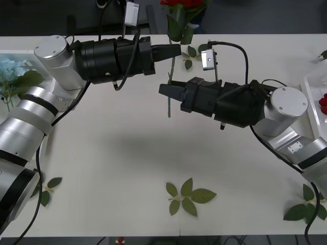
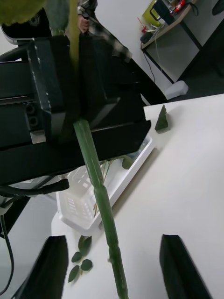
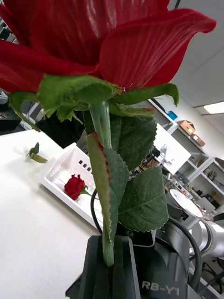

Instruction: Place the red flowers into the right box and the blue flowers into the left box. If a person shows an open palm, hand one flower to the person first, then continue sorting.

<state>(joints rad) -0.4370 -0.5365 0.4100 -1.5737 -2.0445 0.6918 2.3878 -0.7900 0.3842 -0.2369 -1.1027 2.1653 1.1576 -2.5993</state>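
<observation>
While the front view shows both arms reaching toward the upper middle of the frame, only the left wrist view shows the rose (image 3: 100, 44) up close: a large deep-red bloom over toothed green leaves, its stem running down into the left gripper (image 3: 108, 261), whose black fingers are pressed together on it. In the front view the left gripper (image 1: 171, 50) points rightward from the upper left, and the bloom (image 1: 182, 4) sits at the top edge above it, with the thin stem hanging below.

The right gripper (image 1: 164, 91) reaches leftward from the right side, just below the left one. Its wrist view shows its two black fingers (image 2: 51, 266) spread apart at the lower corners, with the green stem (image 2: 100, 196) passing between them untouched.

A second rose (image 3: 74, 186) lies in the right box (image 3: 56, 170), which sits at the front view's right edge (image 1: 309, 94). Pale-blue flowers (image 1: 11, 67) rest in the left box (image 1: 10, 52) at the upper left.
</observation>
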